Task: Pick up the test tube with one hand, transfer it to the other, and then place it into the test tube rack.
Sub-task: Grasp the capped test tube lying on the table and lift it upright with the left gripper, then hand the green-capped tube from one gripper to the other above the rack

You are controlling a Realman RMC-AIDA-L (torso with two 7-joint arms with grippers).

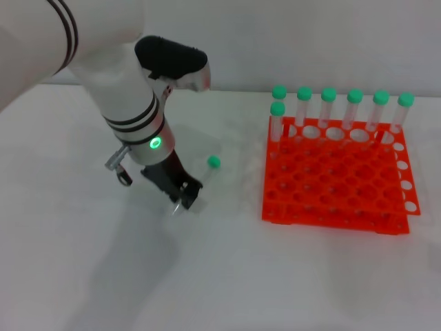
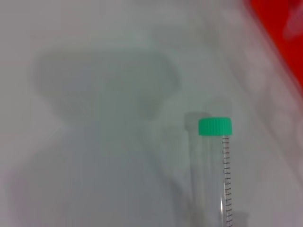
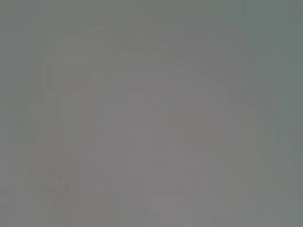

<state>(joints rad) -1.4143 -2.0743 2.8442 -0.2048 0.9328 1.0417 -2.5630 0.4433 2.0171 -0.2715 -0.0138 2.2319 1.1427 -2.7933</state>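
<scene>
From the head view I have the left gripper (image 1: 185, 195) low over the white table (image 1: 83, 276), its black fingers (image 1: 165, 178) pointing down and toward the test tube rack (image 1: 334, 179). The test tube (image 1: 204, 174) lies on the table right at the fingertips: its green cap shows just beyond the hand on the rack side, and the clear body runs back under the fingers. I cannot tell from here whether the fingers have closed on it or only straddle it. The rack stands well off to the far side of the hand, with seven other green-capped tubes (image 1: 328, 110) upright along its back rows. The right gripper is not in this view.

In the left wrist view the test tube (image 2: 214, 170) lies flat on the table (image 2: 94, 71), cap away from the camera, graduation marks along one side, and a corner of the rack (image 2: 279, 33) beyond it. None of this arm's own fingers show, so the grip remains unknown to me.

The right wrist view is a plain grey blank; that arm seems parked somewhere out of the way.

I judge this to be the first step, the pickup. Next I would want a firm closure around the tube's body, then a straight lift so the right arm can come in for the handover.
</scene>
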